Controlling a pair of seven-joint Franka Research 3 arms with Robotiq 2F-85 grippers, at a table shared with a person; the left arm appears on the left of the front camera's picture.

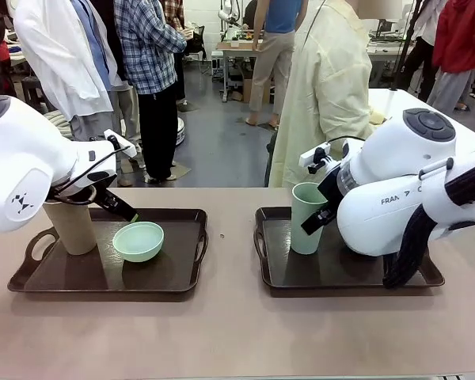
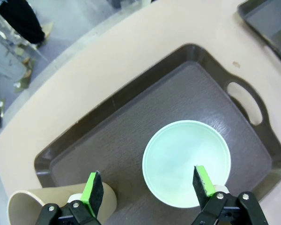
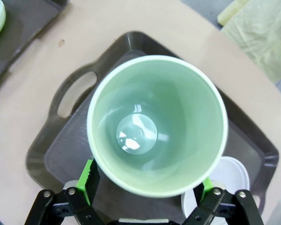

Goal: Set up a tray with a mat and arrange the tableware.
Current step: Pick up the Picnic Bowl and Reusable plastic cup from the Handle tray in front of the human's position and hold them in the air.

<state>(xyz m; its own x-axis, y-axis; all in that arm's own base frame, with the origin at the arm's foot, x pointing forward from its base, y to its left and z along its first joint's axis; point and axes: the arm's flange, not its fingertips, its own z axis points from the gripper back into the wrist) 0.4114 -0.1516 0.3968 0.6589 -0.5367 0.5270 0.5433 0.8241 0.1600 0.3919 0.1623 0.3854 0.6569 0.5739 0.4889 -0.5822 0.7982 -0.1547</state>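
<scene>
Both dark trays stand on the bench (image 1: pixel 237 332) with tableware on them, and the arranging looks to me finished. On the left tray (image 1: pixel 103 291) the tan cup (image 1: pixel 71 229) stands upright near one handle, and the mint green bowl (image 1: pixel 138 240) sits just beside it. On the right tray (image 1: pixel 340 286) the sage green cup (image 1: pixel 305 218) stands upright, with the white bowl (image 3: pixel 232 176) just beside it. Each tray floor has a dark textured lining, which may be the mat; I cannot tell for sure. The left pincer (image 2: pixel 147 180) hangs above the left tray, jaws apart, holding nothing. The right pincer (image 3: pixel 147 180) has its jaws apart on both sides of the sage green cup; whether the pads touch it I cannot tell. I judge that only drawing the arms back remains.
</scene>
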